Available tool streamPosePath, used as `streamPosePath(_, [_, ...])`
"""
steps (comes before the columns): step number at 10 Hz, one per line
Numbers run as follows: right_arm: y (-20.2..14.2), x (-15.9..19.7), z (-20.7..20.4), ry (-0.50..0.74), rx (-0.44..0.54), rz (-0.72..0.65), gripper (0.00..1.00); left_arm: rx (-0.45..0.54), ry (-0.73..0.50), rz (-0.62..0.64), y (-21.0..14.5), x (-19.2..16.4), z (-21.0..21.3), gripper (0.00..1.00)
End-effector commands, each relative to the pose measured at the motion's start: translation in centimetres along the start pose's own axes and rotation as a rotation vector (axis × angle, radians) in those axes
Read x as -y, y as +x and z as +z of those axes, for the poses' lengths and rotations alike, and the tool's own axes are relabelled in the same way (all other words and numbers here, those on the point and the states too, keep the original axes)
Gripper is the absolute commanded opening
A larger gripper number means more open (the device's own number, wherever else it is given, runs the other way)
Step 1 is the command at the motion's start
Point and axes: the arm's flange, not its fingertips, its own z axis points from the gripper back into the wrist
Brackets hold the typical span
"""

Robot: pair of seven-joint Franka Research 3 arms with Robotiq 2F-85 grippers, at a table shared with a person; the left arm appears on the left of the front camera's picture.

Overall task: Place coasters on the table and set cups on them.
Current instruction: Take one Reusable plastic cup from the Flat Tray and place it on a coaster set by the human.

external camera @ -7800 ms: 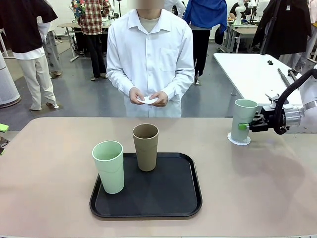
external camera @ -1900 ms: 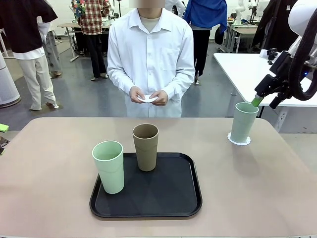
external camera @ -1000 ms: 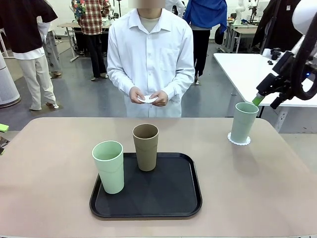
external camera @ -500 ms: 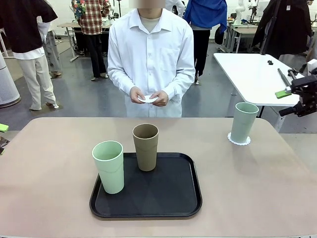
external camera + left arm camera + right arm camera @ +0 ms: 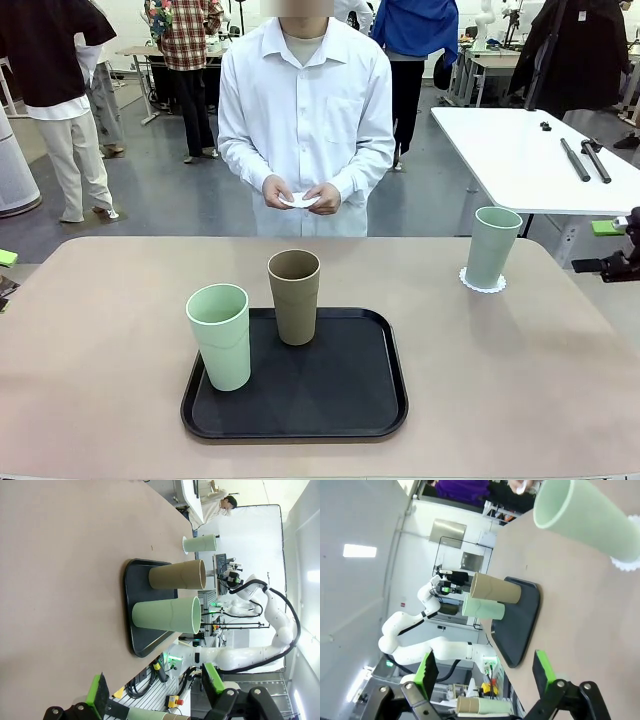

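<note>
Cups upright, mouths up.
Far cup (image 5: 493,245) on coaster (image 5: 483,285); brown cup (image 5: 294,296), near cup (image 5: 221,336) on tray (image 5: 340,388). Left gripper (image 5: 155,687), right gripper (image 5: 485,670) wide open, empty.

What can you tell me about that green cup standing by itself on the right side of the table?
The cup is a tall, handleless tumbler, pale mint green with a matte finish, tapering from a wide open mouth to a narrower base. It stands upright on a white lacy coaster near the table's far right corner, well apart from the black tray. Only the coaster touches it.
</note>
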Motion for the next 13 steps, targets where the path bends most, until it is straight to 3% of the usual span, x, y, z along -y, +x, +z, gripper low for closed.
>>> streamPosePath(1, [-1.2, 0.8, -0.2, -0.018, 0.039, -0.055, 1.00, 0.009, -0.012, 0.001, 0.0, 0.1, 0.1, 1.00])
streamPosePath(6, [-3.7, 1.9, 0.3, -0.025, 0.099, -0.103, 1.00, 0.009, -0.012, 0.001, 0.0, 0.1, 0.1, 1.00])
streamPosePath(13, [-3.3, 2.4, 0.4, -0.012, 0.063, -0.089, 1.00, 0.009, -0.012, 0.001, 0.0, 0.1, 0.1, 1.00])
